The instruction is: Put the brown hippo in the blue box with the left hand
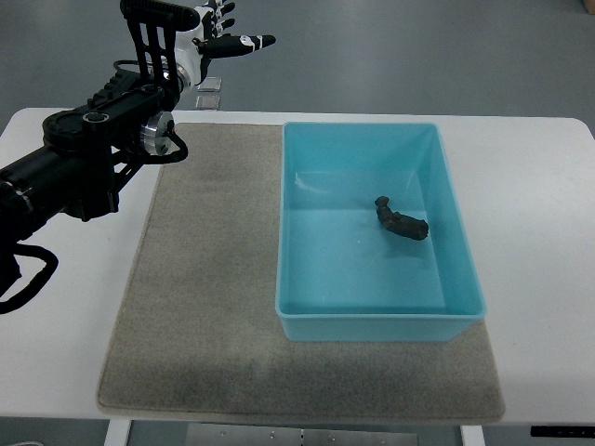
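1. The brown hippo [401, 221] lies inside the blue box [372, 321], right of centre on its floor.
2. The left hand [216, 35] is raised past the table's far left corner, fingers [251, 42] spread and empty.
3. The placing looks done; the arm should withdraw without brushing the box or the grey mat [204, 307].

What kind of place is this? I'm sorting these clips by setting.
Probably a robotics lab or test bench: a white table on a plain grey floor, a beige mat, a blue box holding a brown hippo, and the left hand raised.
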{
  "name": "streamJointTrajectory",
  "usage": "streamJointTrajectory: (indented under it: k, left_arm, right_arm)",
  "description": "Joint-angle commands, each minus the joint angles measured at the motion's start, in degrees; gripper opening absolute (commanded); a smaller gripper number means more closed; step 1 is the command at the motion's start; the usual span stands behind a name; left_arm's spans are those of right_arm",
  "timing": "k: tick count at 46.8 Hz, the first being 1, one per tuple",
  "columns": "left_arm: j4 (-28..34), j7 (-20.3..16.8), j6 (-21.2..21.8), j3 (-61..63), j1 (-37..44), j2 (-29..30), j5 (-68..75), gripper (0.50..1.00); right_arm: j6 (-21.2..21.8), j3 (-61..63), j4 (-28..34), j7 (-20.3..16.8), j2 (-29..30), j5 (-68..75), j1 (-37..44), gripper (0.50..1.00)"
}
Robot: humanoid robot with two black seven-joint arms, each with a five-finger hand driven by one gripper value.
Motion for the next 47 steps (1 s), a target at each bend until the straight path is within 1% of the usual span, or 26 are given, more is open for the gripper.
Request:
streamJointTrajectory:
  k: [1, 6, 13, 16, 28, 32, 37, 39, 47]
  left_arm:
    - [0.07, 0.0, -2.06, -0.58, 0.87, -0.03, -7.62, 0.994]
    - [0.33, -0.09, -5.49, -0.67, 1.22, 0.06, -13.26, 0.994]
    - [0.42, -0.44, -7.96, -1.28, 2.19, 0.06, -15.55, 0.994]
    - [0.86, -1.14, -9.1, -2.33, 2.45, 0.06, -15.64, 0.994]
    - [6.31, -2.02, -16.57, -7.17, 3.77, 0.06, -15.73, 0.994]
    - [6.75, -2.63, -20.26, -7.35, 4.74, 0.32, -15.9, 0.994]
    - [7.36, -5.44, -25.8, -7.52, 5.52, 0.76, -15.9, 0.994]
    - [7.89, -5.97, -26.68, -7.52, 5.79, 0.85, -15.9, 0.994]
    - [8.16, -5.97, -28.52, -8.4, 6.06, 1.46, -17.75, 0.994]
  right_arm:
    - [-0.01, 0.0, 0.0, -0.03, 0.0, 0.0, 0.01, 0.936]
    - [-0.01, 0.0, 0.0, 0.06, 0.0, 0.0, 0.01, 0.936]
    - [-0.01, 0.0, 0.0, -0.03, 0.0, 0.0, -0.08, 0.936]
    - [-0.01, 0.0, 0.0, -0.03, 0.0, 0.0, 0.01, 0.936]
    - [-0.01, 0.0, 0.0, -0.03, 0.0, 0.0, -0.08, 0.936]
    - [-0.01, 0.0, 0.0, 0.06, 0.0, 0.0, 0.01, 0.936]
    - [-0.01, 0.0, 0.0, 0.06, 0.0, 0.0, 0.01, 0.936]
    - [-0.01, 0.0, 0.0, -0.03, 0.0, 0.0, 0.01, 0.936]
    - [-0.01, 0.0, 0.0, -0.03, 0.0, 0.0, 0.01, 0.938]
